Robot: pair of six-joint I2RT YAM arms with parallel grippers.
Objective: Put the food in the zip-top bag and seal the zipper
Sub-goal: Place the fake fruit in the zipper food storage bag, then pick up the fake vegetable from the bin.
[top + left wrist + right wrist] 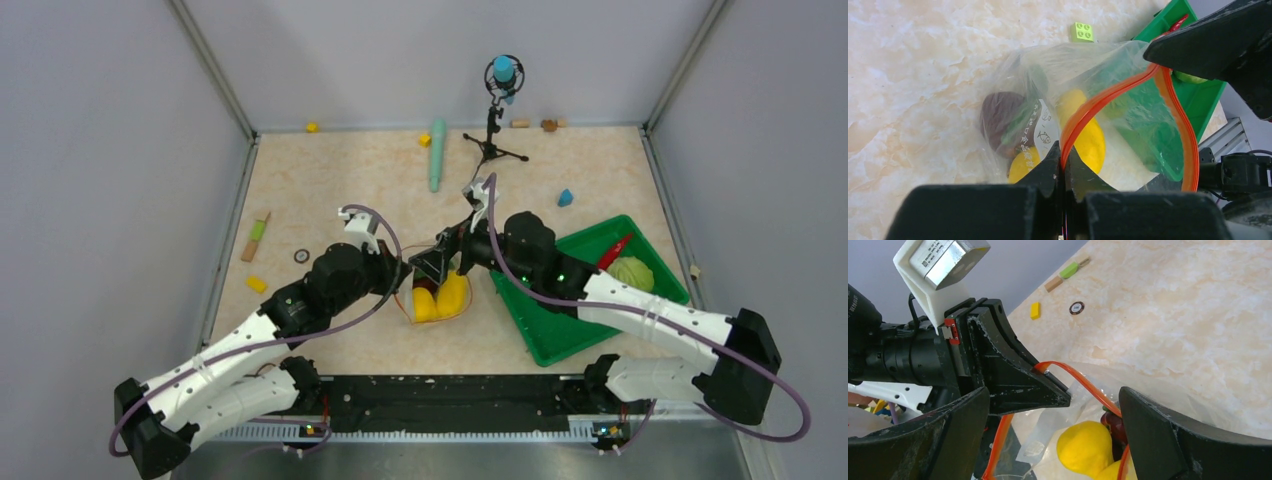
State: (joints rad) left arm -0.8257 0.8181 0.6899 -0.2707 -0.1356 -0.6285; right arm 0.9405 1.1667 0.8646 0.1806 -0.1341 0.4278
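Observation:
The clear zip-top bag (440, 298) lies mid-table, mouth open. Inside are yellow pieces (1089, 134) and a dark red round piece (999, 119) beside the white label (1046, 129). My left gripper (1064, 156) is shut on the orange-red zipper strip (1108, 97) and shows in the top view (405, 272). My right gripper (1053, 407) is open and empty, its fingers astride the bag's mouth above the yellow piece (1083, 447). It is next to the left gripper's fingers (1023, 382). A red chili (614, 250) and green leafy ball (631, 272) lie in the green tray (560, 335). No garlic is in view.
A teal stick (437, 155) and a small tripod stand (494, 125) are at the back. Small blocks are scattered about: blue (565, 197), yellow (257, 284), green and wood (257, 236), and lime (1082, 31). A round disc (301, 255) lies at the left.

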